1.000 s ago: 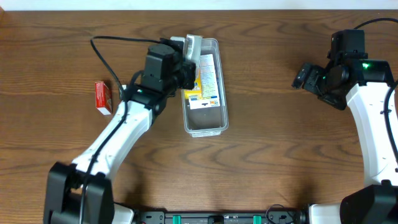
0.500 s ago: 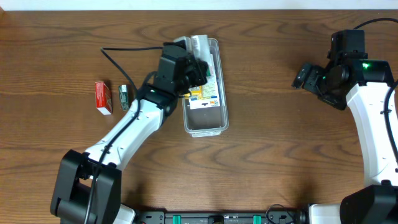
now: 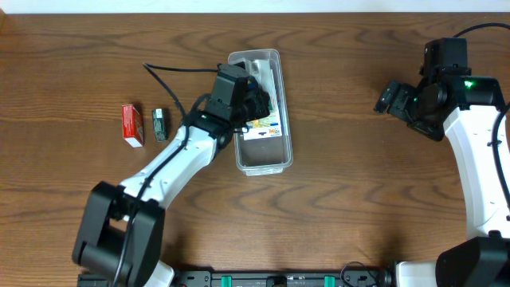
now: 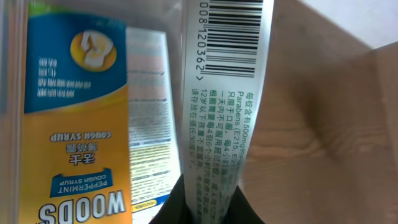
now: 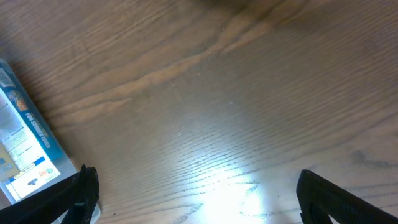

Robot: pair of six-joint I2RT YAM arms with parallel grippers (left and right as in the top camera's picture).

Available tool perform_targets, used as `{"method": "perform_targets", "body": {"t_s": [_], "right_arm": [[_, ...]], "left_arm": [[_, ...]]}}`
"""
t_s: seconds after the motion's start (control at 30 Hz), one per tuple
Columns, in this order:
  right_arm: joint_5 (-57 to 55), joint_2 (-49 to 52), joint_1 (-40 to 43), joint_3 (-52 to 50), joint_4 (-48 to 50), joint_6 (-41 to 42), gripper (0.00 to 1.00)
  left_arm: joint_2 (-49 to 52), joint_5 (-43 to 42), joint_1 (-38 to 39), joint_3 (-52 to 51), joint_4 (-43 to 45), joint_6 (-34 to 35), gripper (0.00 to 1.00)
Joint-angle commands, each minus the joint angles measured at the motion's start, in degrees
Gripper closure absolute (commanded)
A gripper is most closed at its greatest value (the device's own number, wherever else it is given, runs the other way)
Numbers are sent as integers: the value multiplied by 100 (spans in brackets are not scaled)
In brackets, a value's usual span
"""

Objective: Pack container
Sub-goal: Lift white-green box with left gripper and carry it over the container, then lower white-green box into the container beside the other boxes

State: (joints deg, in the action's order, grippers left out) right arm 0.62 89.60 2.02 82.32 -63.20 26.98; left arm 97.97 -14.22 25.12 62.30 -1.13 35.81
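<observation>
The left gripper has its dark fingers clamped on one end of a slim white box printed with a barcode. That box hangs at the far end of the container, just beside the yellow cough syrup box already lying inside. The container sits mid-table, its near end bare. Well to the right, the right gripper hovers over the wood, fingers apart, holding nothing.

The slot beside the syrup box looks tight. Let go while tilted, the white box could catch the rim or ride up on its neighbour. Fingers pulling out could also drag the light container.
</observation>
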Motion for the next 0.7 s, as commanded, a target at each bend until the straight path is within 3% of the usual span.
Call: {"method": "perform_targets", "body": {"t_s": [0.0,0.43,0.47,0.5,0.53,0.57,0.67], "right_arm": [[4,-46,37,17,-4,42,1],[4,-46,37,17,-4,42,1],[4,-46,37,17,-4,42,1],[7,-46,37,17,-4,42,1],[4,-46,37,17,-4,42,1],[4,-46,37,17,-4,42,1],[7,-46,37,17,-4,42,1]], "left_arm": [[160,68,-13,92,13,-13,94],[197,-271,48,92,402,-11,92],[199,-284,57,92,396,-11,86],[199,-293,59,92,393,-11,68],[199,-297,57,92,393,-9,29],[199,-297,57,92,393,-11,0],[197,-341,57,92,358,-9,2]]}}
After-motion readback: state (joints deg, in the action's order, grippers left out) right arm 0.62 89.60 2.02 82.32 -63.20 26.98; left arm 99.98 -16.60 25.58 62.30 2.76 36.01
